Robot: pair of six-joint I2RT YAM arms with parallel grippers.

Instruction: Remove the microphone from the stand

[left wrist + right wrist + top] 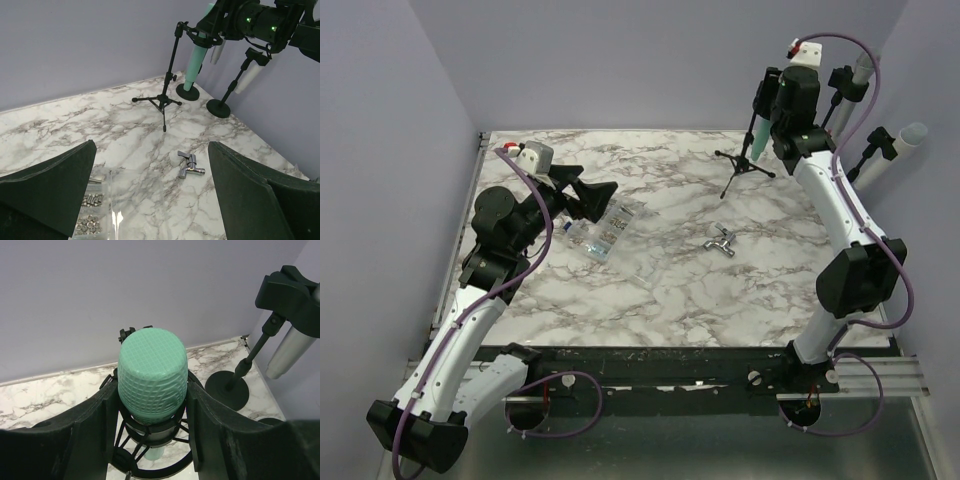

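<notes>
A mint-green microphone (152,372) sits upright in a black shock mount (150,440) on a small black tripod stand (745,168) at the back right of the marble table. My right gripper (152,390) reaches it from the side, one finger against each side of the mesh head, shut on it. The top view shows the right gripper (767,112) above the green body (757,137). The left wrist view shows the microphone (196,65) and the stand (167,97) far off. My left gripper (151,145) is open and empty, above the table's left side (595,195).
A metal tap (722,240) lies mid-table, also in the left wrist view (189,166). A clear box of bolts (605,230) lies under my left gripper. Two more stands with grey microphones (905,140) (860,70) stand right of the table; one round base (227,387) is close to my right gripper.
</notes>
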